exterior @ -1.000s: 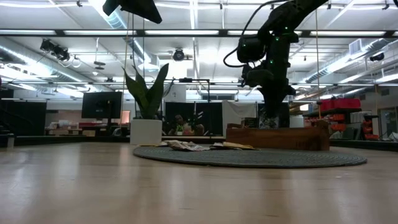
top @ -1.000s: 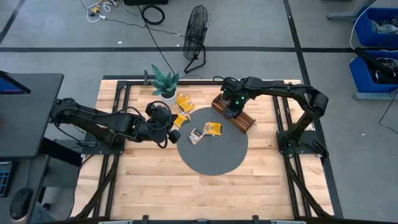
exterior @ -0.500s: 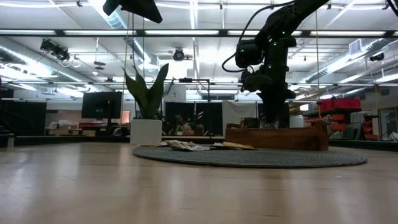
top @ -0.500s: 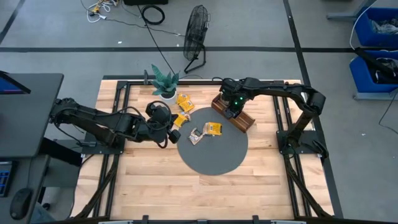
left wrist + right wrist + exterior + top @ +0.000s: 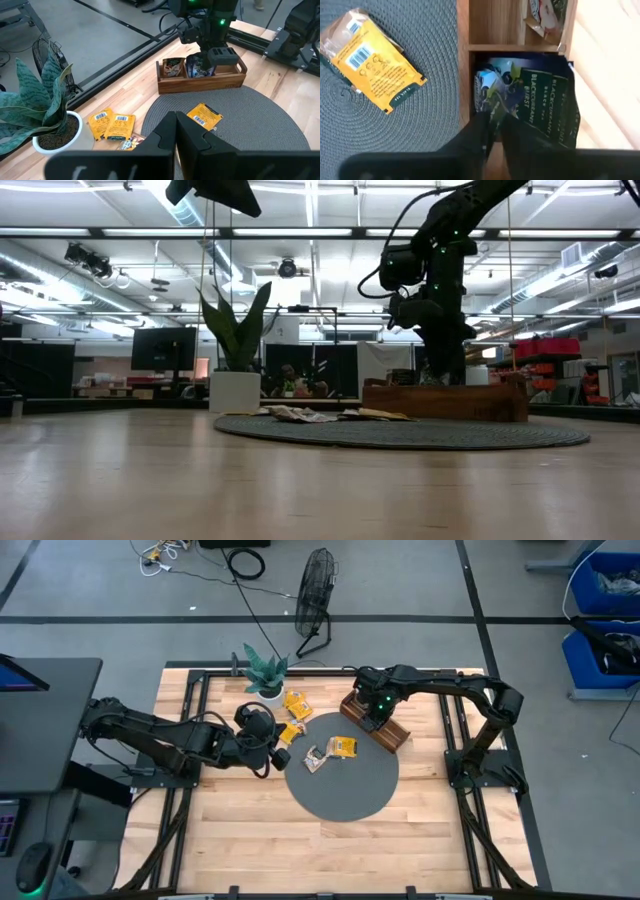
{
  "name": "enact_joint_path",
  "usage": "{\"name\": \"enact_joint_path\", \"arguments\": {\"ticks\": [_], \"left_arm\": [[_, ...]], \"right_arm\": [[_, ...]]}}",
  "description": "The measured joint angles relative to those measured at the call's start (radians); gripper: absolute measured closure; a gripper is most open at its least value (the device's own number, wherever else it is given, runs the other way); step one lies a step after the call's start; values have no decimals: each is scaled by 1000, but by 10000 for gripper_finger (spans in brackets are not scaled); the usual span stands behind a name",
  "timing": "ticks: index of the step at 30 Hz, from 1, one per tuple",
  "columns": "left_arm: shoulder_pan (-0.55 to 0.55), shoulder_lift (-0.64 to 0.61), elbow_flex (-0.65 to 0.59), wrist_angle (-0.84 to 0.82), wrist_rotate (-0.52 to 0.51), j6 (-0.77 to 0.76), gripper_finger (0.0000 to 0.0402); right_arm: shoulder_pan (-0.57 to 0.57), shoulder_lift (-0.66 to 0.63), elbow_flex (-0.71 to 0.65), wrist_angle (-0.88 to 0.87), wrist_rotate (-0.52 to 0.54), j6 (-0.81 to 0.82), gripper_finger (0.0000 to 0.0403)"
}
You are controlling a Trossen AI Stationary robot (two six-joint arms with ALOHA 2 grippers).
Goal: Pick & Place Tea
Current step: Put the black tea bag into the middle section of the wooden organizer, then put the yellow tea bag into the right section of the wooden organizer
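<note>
My right gripper (image 5: 496, 131) points down into the middle compartment of the wooden tray (image 5: 392, 737) and is opening over a dark blue tea packet (image 5: 540, 100). Another packet (image 5: 545, 15) lies in the neighbouring compartment. A yellow packet (image 5: 343, 746) and a whitish one (image 5: 317, 758) lie flat on the round grey mat (image 5: 345, 790). More yellow packets (image 5: 296, 705) lie on the wood beside the plant. My left gripper (image 5: 176, 135) hovers shut above the mat's left edge, holding nothing. My right gripper is at one corner of the dark blue packet's pictured end (image 5: 492, 107) with its two parting fingers, which come from above and point down. The packet sits tilted inside the tray's middle compartment and leans toward the compartment's outer wall (image 5: 567, 75).
A potted green plant (image 5: 266, 672) stands at the table's far left, close to the loose yellow packets. A black fan (image 5: 315, 600) stands on the floor beyond the table. Bare wood shows along the near side of the table (image 5: 330, 850).
</note>
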Motion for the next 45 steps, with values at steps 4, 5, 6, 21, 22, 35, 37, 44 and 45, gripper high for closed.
{"name": "enact_joint_path", "arguments": {"ticks": [4,5,6,21,22,35,37,44,45], "left_arm": [[0,0,0,0,0,0,390],[0,0,0,0,0,0,390],[0,0,0,0,0,0,390],[0,0,0,-1,0,0,390],[0,0,0,-1,0,0,390],[6,0,0,-1,0,0,390],[6,0,0,0,0,0,390],[6,0,0,0,0,0,390],[6,0,0,-1,0,0,390]], "right_arm": [[0,-16,0,-12,-1,-1,274],[0,-26,0,-14,-1,-3,261],[0,-39,0,-14,-1,-7,248],[57,-209,27,22,-5,-83,203],[78,-222,32,31,-3,-94,205],[271,-148,3,192,-4,-178,193],[277,-104,3,204,-19,-166,185],[312,35,2,229,-4,-323,149],[316,51,2,225,5,-350,146]]}}
